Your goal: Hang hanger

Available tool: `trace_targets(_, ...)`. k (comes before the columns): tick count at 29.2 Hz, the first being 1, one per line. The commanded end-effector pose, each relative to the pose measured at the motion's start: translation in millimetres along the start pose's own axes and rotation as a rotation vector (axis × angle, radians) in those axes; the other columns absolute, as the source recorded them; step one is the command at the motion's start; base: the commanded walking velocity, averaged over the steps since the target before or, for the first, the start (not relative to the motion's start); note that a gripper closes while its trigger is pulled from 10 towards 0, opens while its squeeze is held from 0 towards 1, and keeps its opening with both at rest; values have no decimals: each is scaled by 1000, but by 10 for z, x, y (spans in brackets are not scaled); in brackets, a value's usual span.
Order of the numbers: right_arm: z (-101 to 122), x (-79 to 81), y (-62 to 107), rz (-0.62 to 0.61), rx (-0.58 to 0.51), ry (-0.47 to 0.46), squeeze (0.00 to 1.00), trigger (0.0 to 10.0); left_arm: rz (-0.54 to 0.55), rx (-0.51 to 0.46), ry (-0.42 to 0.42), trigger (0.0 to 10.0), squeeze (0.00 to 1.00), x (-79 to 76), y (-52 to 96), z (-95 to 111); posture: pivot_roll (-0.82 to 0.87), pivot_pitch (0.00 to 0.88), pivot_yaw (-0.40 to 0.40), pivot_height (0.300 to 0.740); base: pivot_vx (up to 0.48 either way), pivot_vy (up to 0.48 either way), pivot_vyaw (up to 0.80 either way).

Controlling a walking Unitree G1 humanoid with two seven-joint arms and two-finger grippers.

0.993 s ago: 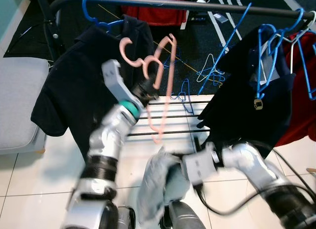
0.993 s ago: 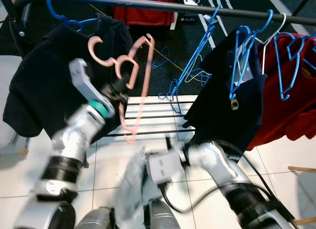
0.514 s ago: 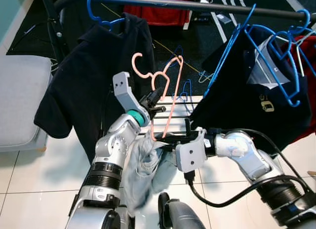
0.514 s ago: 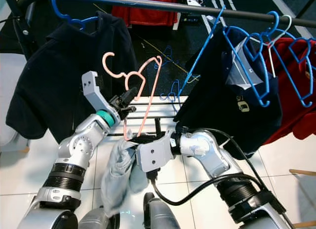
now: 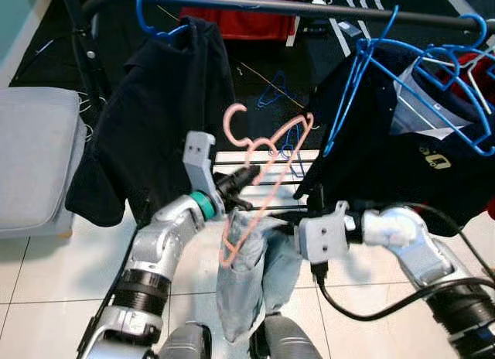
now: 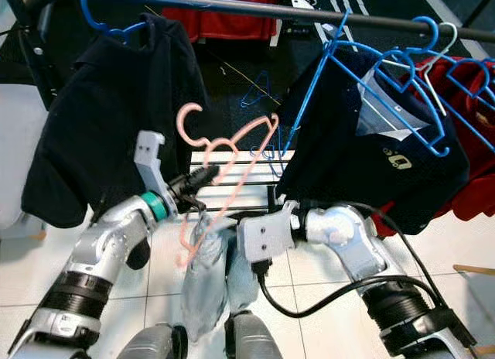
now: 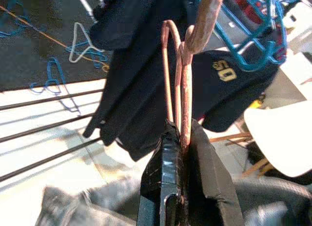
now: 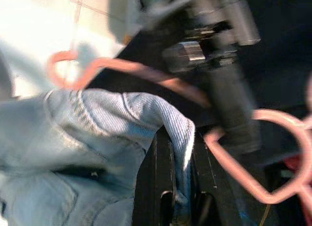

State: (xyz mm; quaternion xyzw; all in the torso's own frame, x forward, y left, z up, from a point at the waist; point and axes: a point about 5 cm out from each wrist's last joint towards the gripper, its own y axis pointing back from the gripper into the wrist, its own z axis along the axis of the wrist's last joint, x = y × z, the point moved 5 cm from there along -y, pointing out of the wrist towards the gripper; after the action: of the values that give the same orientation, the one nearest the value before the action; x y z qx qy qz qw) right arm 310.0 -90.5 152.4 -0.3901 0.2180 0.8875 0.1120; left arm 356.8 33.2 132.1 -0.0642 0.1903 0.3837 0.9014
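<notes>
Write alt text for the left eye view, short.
The left gripper holds a pink hanger below a clothes rail, while the right gripper pinches pale jeans hanging from it, off the hanger. Dark shirts hang from blue hangers on the rail.

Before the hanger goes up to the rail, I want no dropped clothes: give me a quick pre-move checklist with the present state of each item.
1. Left hand shut on pink hanger: ok.
2. Right hand shut on denim garment: ok.
3. Denim garment threaded on the pink hanger: not ok; it hangs from the right hand.
4. Hanger hook free and pointing up: ok.
5. Open stretch on clothes rail between dark shirt and blue hangers: ok.
6. Hook on the rail: not ok, well below it.
</notes>
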Motion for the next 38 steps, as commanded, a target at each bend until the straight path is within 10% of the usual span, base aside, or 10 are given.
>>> trace_targets(1, 80, -199, 55, -86, -34, -3, 0, 10000, -30, 24, 28, 10000, 0, -92, -12, -101, -85, 161, -5, 740, 0, 0, 0)
trace_targets(9, 89, -360, 122, -125, -28, -11, 0, 10000, -4, 9, 43, 10000, 0, -103, -39, -127, -84, 159, -8, 740, 0, 0, 0)
trace_targets(15, 145, -130, 48, -33, -51, -50, 0, 10000, 191, -116, 64, 10000, 0, 188, -88, 155, -83, 160, -9, 740, 0, 0, 0)
trace_targets(16, 177, 52, 14, 28, -63, -80, 0, 10000, 221, -242, 81, 10000, 0, 252, -76, 460, -85, 163, -11, 740, 0, 0, 0)
trace_targets(22, 274, 241, -57, 86, -100, -105, 0, 10000, 186, -346, 93, 10000, 0, 213, -87, 773, -83, 164, -8, 740, 0, 0, 0)
trace_targets(38, 688, 43, -326, 56, -251, -66, 0, 10000, 53, -249, 327, 10000, 0, -160, -266, 399, -80, 165, -9, 740, 0, 0, 0)
